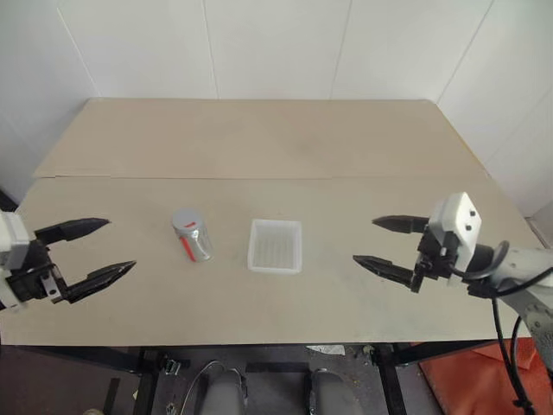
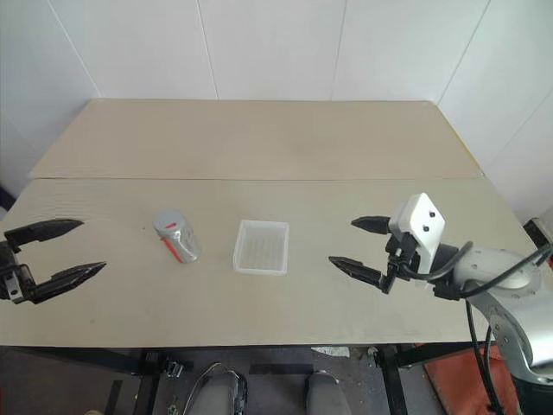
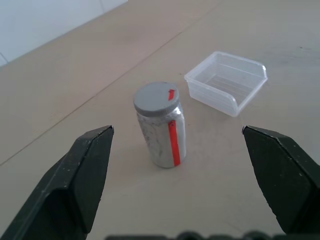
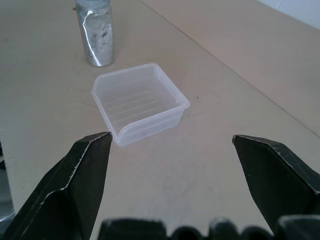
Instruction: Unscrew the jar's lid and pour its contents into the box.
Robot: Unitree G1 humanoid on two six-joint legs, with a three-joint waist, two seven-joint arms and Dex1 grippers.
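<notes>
Fingers of left gripper [image 1: 111, 246] spread wide, holding nothing, above left part of table [image 1: 259, 138]; fingers of right gripper [image 1: 384, 242] also spread wide, empty, above right part. Jar [image 1: 193, 238] stands upright on table between left gripper and box [image 1: 276, 245], just beside box, not touching; red stripe down its side. Grey lid [image 3: 156, 99] screwed on, red mark on top. Box sits flat, nothing seen inside
</notes>
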